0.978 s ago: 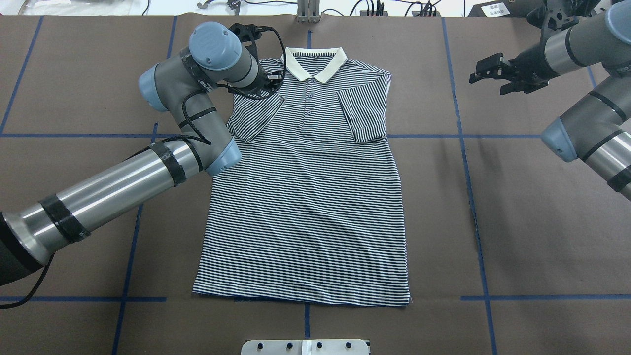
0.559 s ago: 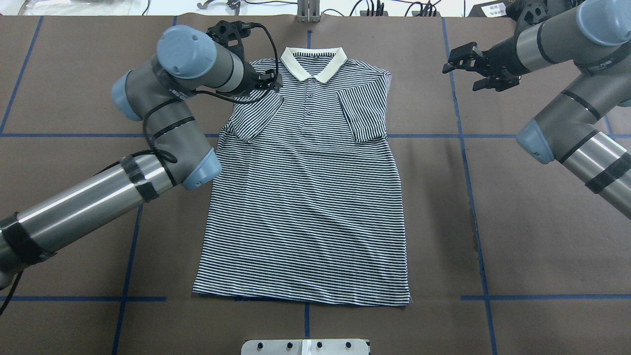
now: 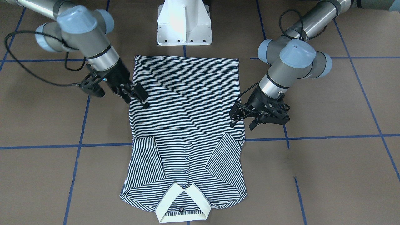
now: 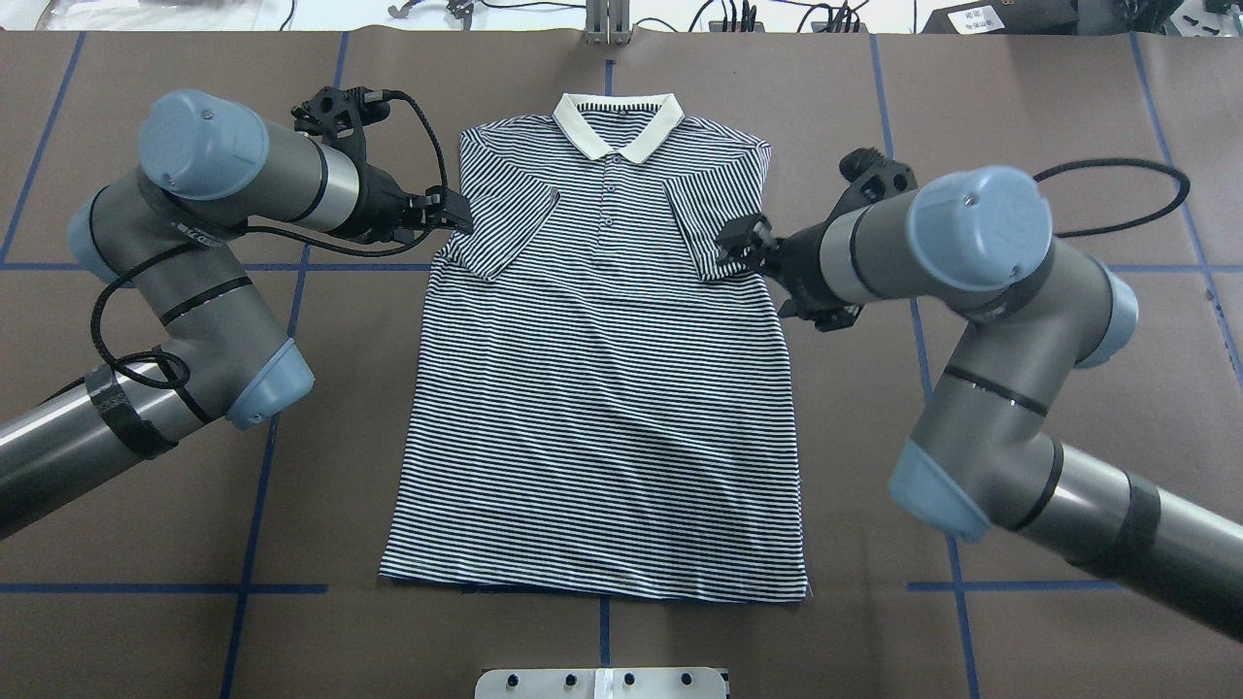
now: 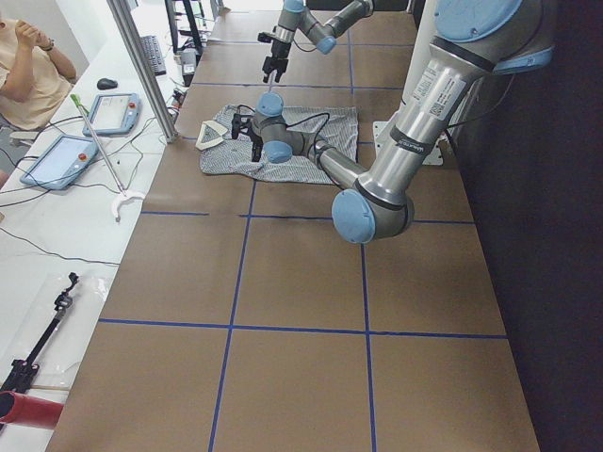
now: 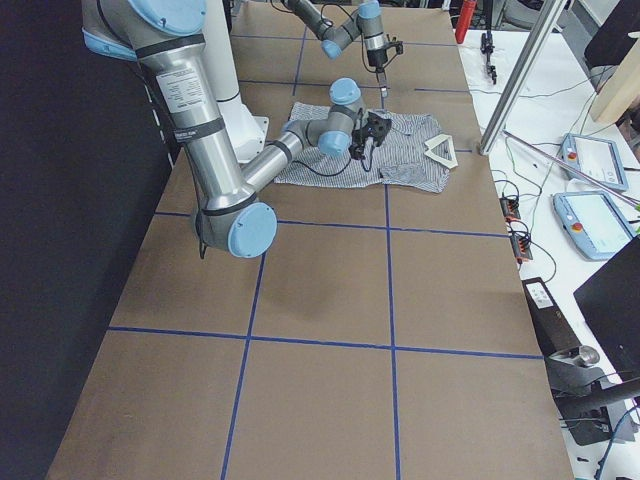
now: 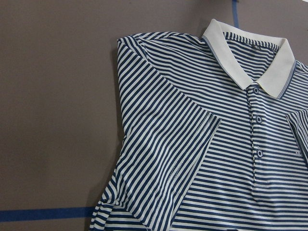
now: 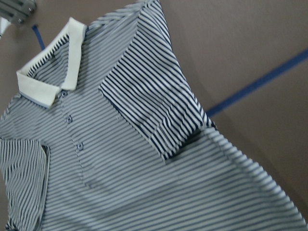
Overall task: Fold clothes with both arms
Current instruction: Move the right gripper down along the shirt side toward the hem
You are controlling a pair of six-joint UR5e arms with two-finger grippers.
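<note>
The striped polo shirt (image 4: 602, 388) lies flat on the brown table, cream collar (image 4: 616, 124) at the far side, both short sleeves folded in over the chest. My left gripper (image 4: 458, 214) hovers open and empty at the shirt's left edge beside the folded left sleeve; it also shows in the front-facing view (image 3: 243, 122). My right gripper (image 4: 762, 272) hovers open and empty at the shirt's right edge by the folded right sleeve, and shows in the front-facing view too (image 3: 136, 97). Both wrist views show the shirt (image 7: 192, 144) (image 8: 120, 144) and some of the table, no fingers.
The white pedestal base (image 3: 184, 23) stands just behind the shirt's hem. Blue tape lines (image 4: 272, 466) grid the table. A metal bracket (image 4: 607, 19) sits past the collar. An operator (image 5: 28, 56) and tablets (image 5: 66, 155) are at the side bench.
My left gripper drew back from over the shirt's left shoulder to its left edge. My right arm swung in from the far right corner to the shirt's right edge.
</note>
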